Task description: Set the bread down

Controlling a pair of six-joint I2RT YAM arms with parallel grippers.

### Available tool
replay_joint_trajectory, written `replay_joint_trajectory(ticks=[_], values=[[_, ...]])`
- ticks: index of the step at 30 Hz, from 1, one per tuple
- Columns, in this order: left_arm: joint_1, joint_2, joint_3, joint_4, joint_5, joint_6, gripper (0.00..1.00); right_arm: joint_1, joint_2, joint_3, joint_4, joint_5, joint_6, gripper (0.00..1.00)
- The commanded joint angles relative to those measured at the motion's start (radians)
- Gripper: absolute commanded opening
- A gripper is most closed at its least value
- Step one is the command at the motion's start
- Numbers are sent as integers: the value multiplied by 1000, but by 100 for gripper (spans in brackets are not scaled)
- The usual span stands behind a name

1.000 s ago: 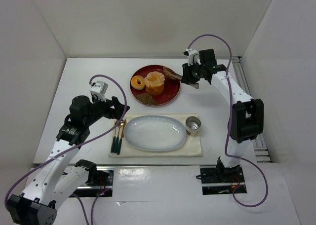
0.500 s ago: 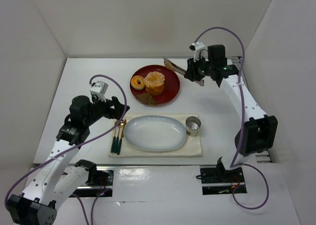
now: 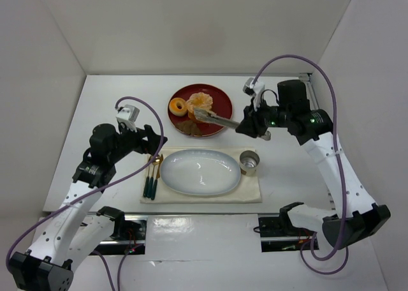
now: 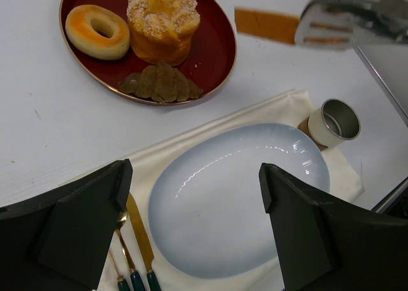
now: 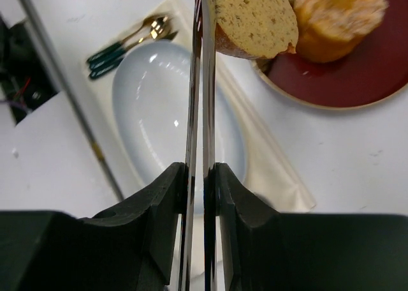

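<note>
**Op:** What's moved in the last second?

**Obs:** Your right arm. It was working from the right side of the red plate (image 3: 217,94). Now it has swung toward the table's near edge, elbow thrown wide, with the tongs (image 3: 217,119) aimed left across the rim. Your left arm hasn't budged.

**Op:** Grip?

**Obs:** Right end effector (image 5: 199,170) is pressed together on the tong handles, blades squeezed nearly flat. The bread (image 5: 255,16) is nipped at their tip. Left end effector (image 4: 191,176) is spread wide, holding nothing.

**Op:** Where's the bread, then?

**Obs:** Over the red plate, and lifted off it, I judge. It isn't over the white plate (image 3: 201,176) yet. So pickup looks done and carry is under way; if the white plate is where you want it, placing is still ahead.

**Op:** Orientation?

**Obs:** The tongs hold one edge and the slice juts sideways from the blades. Your right wrist camera sees the crumb face, rounded end toward the pastry (image 5: 338,16); the top is cropped. From the left wrist it reads as a thin band with its long axis in line with the tongs. I can't tell the exact tilt.
</note>
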Motion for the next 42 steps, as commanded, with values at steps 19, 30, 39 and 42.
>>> replay_joint_trajectory(ticks=[19,30,39,42], values=[[3,-34,5,45,-13,29,100,169,-44,-216,-222,-39,-174,13],[3,-43,5,45,-13,29,100,291,33,-243,-128,90,-97,21],[3,-43,5,45,-13,29,100,291,33,-252,-110,101,-97,45],[3,-43,5,45,-13,29,100,291,33,-252,-110,110,-97,51]])
